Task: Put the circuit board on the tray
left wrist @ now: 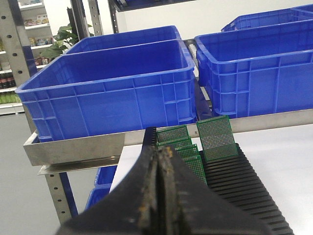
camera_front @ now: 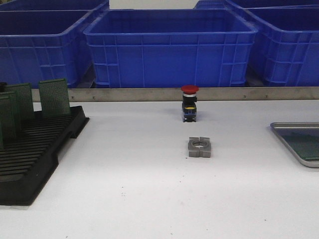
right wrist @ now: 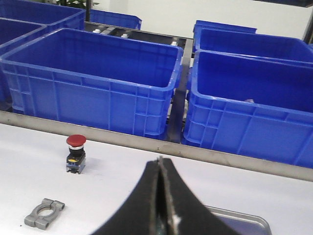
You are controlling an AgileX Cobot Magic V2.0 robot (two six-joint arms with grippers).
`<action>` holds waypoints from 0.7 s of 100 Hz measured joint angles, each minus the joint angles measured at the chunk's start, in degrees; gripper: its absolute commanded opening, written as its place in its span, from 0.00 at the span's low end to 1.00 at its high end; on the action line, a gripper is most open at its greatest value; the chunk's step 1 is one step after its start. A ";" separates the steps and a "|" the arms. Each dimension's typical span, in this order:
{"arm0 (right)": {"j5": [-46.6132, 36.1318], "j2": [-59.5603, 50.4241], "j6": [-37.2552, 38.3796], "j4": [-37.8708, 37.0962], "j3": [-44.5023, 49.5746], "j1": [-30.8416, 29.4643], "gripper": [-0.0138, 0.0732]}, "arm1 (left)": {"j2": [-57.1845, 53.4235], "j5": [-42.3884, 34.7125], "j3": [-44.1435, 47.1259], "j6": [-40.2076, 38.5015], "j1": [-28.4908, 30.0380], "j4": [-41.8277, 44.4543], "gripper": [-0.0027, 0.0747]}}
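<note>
Circuit boards [left wrist: 216, 138] are standing upright in the black slotted rack [camera_front: 35, 149] at 12 o'clock from the left tool [left wrist: 159, 196], nearer, pinching closed on nothing; tray [camera_front: 299, 144] is lying at 3 o'clock on the table [camera_front: 149, 199]

Open tabletop between rack [camera_front: 35, 149] and tray [camera_front: 299, 144], except button [camera_front: 190, 103] and clamp [camera_front: 200, 147] (mid-table).
</note>
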 measured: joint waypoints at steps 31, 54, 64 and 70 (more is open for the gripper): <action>-6.80 -7.33 33.17 -30.58 7.70 0.00 0.08 | 0.00 0.02 0.00 0.00 0.00 0.00 0.01; -8.78 -13.18 35.61 -30.16 13.78 0.00 0.08 | 0.00 0.02 0.00 0.00 0.00 0.00 0.01; -9.68 -13.53 35.61 -29.81 15.95 0.00 0.08 | 0.00 0.02 0.00 0.00 0.00 0.00 0.01; -10.96 -13.53 35.61 -29.77 17.19 0.00 0.08 | 0.00 0.12 0.00 0.00 0.00 0.00 0.01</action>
